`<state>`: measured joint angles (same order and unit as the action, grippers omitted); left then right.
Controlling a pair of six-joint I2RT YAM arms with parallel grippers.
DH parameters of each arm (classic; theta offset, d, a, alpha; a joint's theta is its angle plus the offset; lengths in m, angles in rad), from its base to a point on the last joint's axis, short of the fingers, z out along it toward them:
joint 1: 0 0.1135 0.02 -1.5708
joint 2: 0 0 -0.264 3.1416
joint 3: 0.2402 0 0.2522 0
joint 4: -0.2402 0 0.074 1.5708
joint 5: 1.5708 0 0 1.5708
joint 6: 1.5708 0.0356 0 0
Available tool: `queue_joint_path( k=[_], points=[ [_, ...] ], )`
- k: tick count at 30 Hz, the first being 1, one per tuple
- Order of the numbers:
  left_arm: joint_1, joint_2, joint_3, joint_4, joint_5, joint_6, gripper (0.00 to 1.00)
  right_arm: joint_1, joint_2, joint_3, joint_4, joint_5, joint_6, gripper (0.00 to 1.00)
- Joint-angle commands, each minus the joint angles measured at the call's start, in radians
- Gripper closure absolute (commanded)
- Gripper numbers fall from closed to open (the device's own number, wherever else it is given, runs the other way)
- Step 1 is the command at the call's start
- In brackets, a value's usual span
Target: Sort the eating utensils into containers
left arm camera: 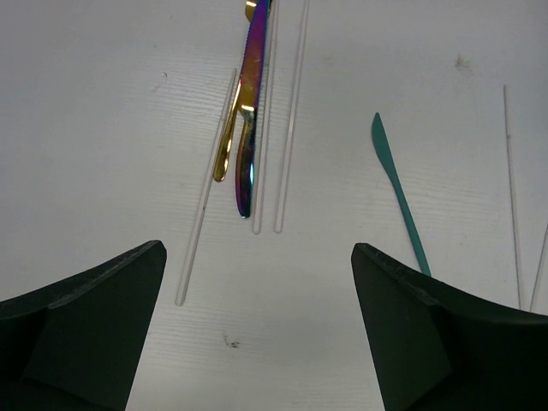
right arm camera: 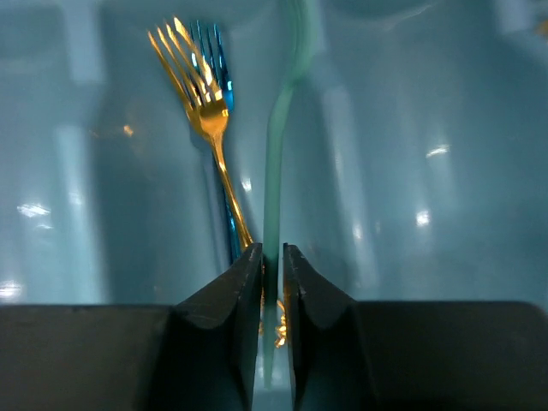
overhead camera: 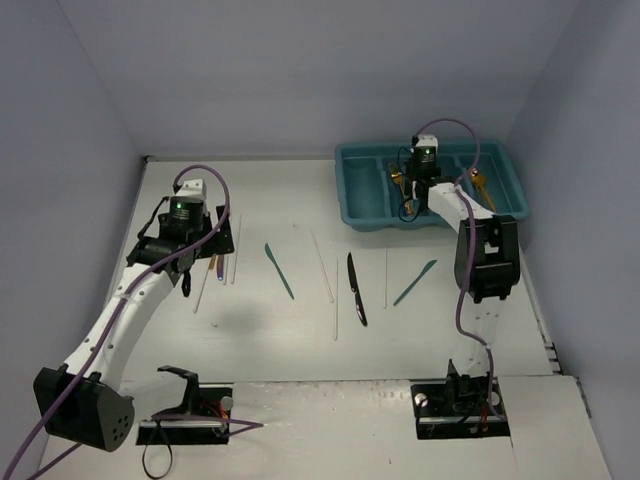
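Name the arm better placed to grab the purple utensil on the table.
Left. The left gripper hangs open just short of the purple utensil. The right gripper is off in the tray, jaws closed around a green utensil.

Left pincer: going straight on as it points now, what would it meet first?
Most likely the bare table, just short of the near ends of two white chopsticks and the iridescent utensil. The left pincer is open; depth is unclear.

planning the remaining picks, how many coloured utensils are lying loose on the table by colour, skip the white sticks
teal utensils: 2
black knife: 1
gold utensil: 1
iridescent purple knife: 1
total: 5
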<state>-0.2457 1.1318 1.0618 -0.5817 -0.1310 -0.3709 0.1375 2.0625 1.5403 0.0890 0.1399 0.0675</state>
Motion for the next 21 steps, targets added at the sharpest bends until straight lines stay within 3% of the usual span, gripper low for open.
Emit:
queue_joint_path(
  k=[1, 5, 14, 21],
  points=[
    [0.024, 0.035, 0.022, 0.006, 0.015, 0.041, 0.12, 0.005, -0.047, 0.065, 0.035, -0.042, -0.046, 0.66],
    [0.050, 0.134, 0.056, 0.031, 0.070, 0.055, 0.12, 0.007, -0.147, 0.020, 0.032, -0.075, -0.039, 0.53],
    [0.149, 0.445, 0.247, 0.045, 0.039, 0.090, 0.17, 0.027, -0.510, -0.234, 0.035, -0.107, 0.099, 0.52],
    [0.161, 0.636, 0.340, 0.042, 0.019, 0.114, 0.24, 0.108, -0.728, -0.423, 0.035, -0.102, 0.164, 0.52]
  ],
)
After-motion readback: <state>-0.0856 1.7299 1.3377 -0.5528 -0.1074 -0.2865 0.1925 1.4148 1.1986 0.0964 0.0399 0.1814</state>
